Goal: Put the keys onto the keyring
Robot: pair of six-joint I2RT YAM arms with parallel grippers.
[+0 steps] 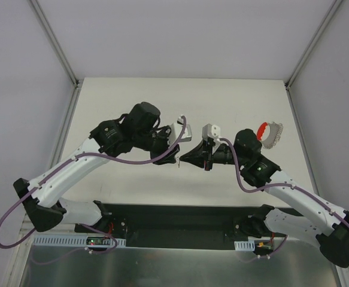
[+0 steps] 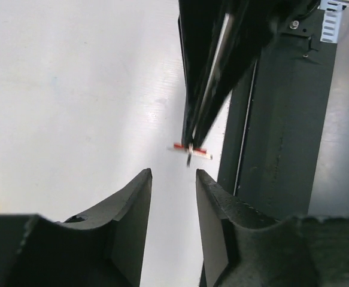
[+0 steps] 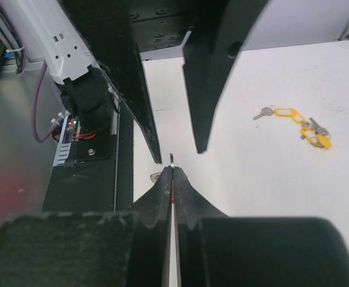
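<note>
The keyring [image 1: 261, 130], a red crescent joined to a silvery coil, lies on the table at the back right, behind the right arm. My right gripper [image 3: 172, 170] [image 1: 184, 159] is shut on a thin red-and-white tag [image 2: 190, 149]. The tag's small metal ring [image 3: 172, 158] pokes out past the fingertips. My left gripper [image 2: 173, 174] [image 1: 173, 158] faces it tip to tip above the table's middle, open and holding nothing. Two keys with yellow tags [image 3: 291, 115] lie on the table in the right wrist view; the top view does not show them.
A black base plate [image 1: 174, 218] with both arm mounts runs along the near edge. Aluminium frame posts [image 1: 72, 84] [image 1: 291, 84] stand at the table's back corners. The white tabletop [image 1: 138, 101] stretches behind the arms.
</note>
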